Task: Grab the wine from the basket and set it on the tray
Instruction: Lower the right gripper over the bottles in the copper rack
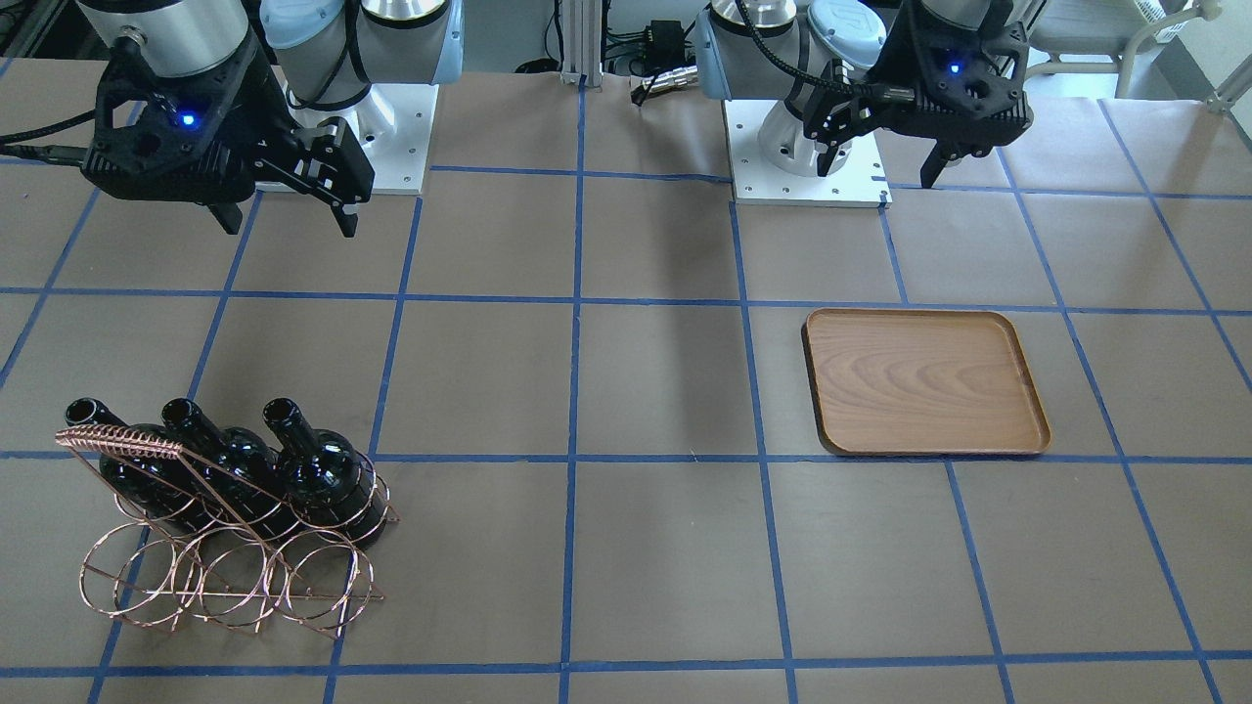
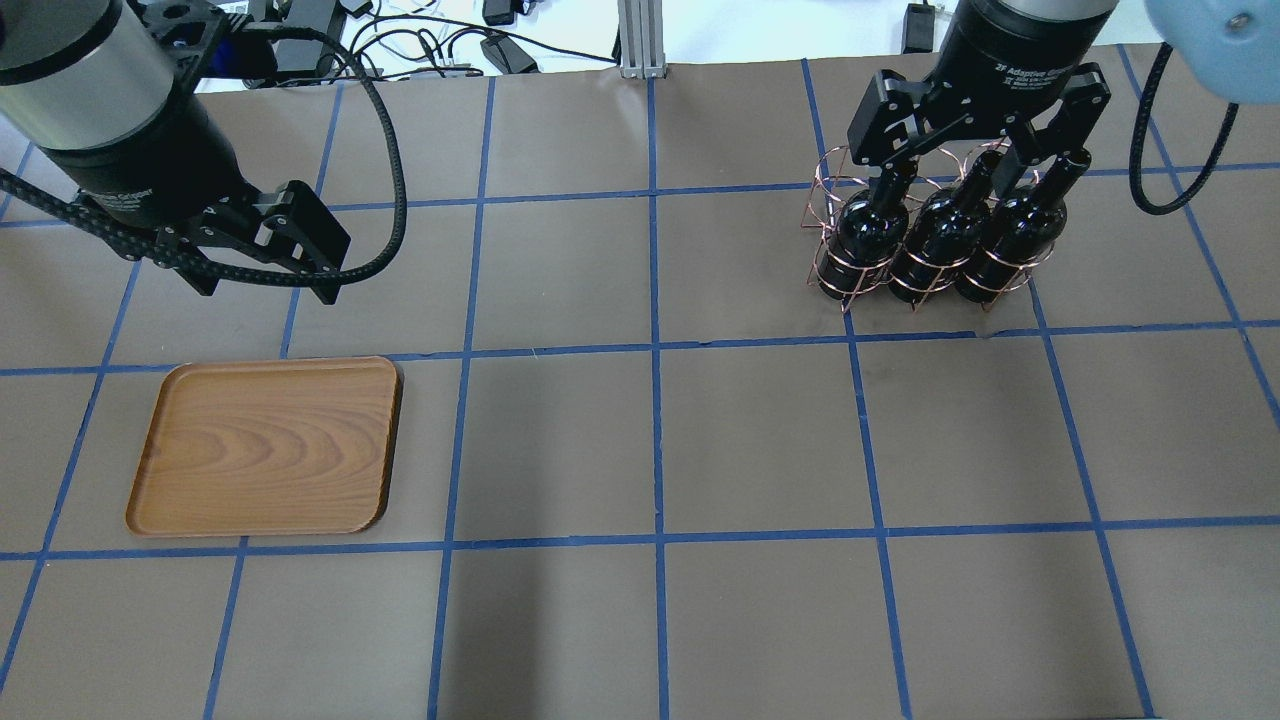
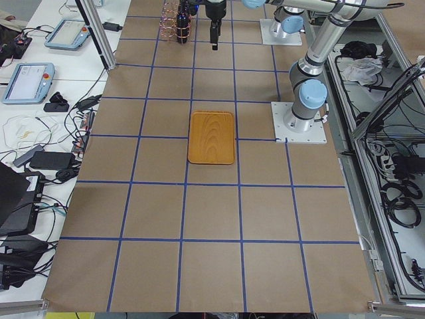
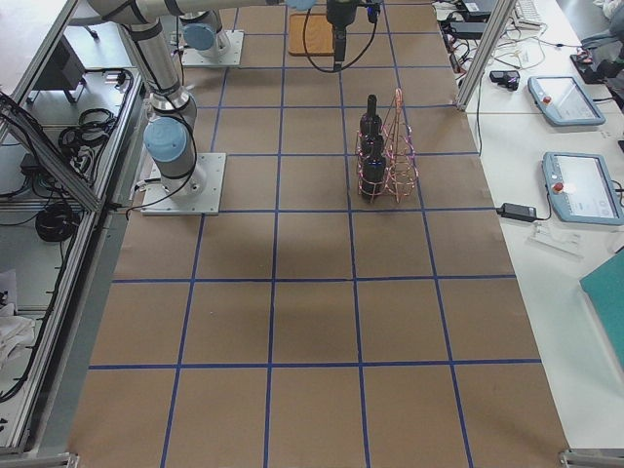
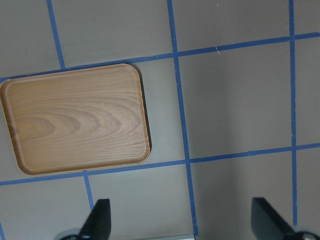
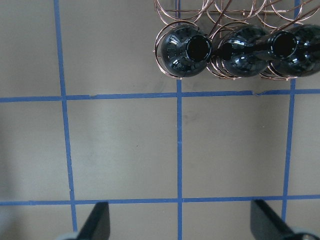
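The wine, taken here as the end bottle of three on the tray's side, is standing in the basket. Its open mouth is looking almost straight up at the right wrist camera. Its long axis is therefore running close to upright, leaning a little in the front-facing view.

It is lying ahead of the right fingers, not between them. In the wrist view the mouth is sitting beyond the finger line, roughly in line with the middle of the gap, while its two neighbours are trailing off toward one finger's side. The right gripper is hanging above the surface, back from the necks, with its fingers spread wide and holding nothing. As I read it, the coming move is calling for an advance forward and then a descent, so that the neck passes between the fingers.

The left gripper is hovering well apart from the bottles, its fingers also wide and empty. The tray is lying ahead of them and off to one side. The right arm is plainly the nearer one.
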